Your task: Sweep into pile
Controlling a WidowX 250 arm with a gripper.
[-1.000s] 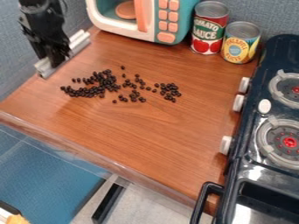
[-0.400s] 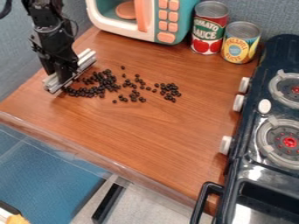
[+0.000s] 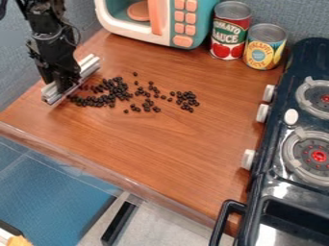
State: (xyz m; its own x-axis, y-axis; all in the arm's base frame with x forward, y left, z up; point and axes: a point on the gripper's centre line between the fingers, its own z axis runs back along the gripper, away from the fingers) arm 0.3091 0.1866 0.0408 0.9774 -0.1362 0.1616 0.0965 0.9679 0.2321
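At the upper left my black gripper (image 3: pixel 65 85) hangs low over the counter, shut on a grey-white bar-shaped sweeper (image 3: pixel 89 67). The sweeper lies slantwise just left of the dark beans (image 3: pixel 116 89), its lower end toward the counter's left edge. The beans form a dense cluster on the left, a loose scatter in the middle and a smaller clump (image 3: pixel 187 100) on the right. Whether the bar touches the leftmost beans, I cannot tell.
A toy microwave (image 3: pixel 164 37) stands at the back, with a red-labelled can (image 3: pixel 229 31) and a yellow-labelled can (image 3: pixel 265 46) beside it. The toy stove (image 3: pixel 302 144) borders the right side. The wooden counter (image 3: pixel 160 153) ends at a front edge.
The gripper and sweeper first came right and down toward the beans, then shifted slightly back to the left. The beans look much the same.
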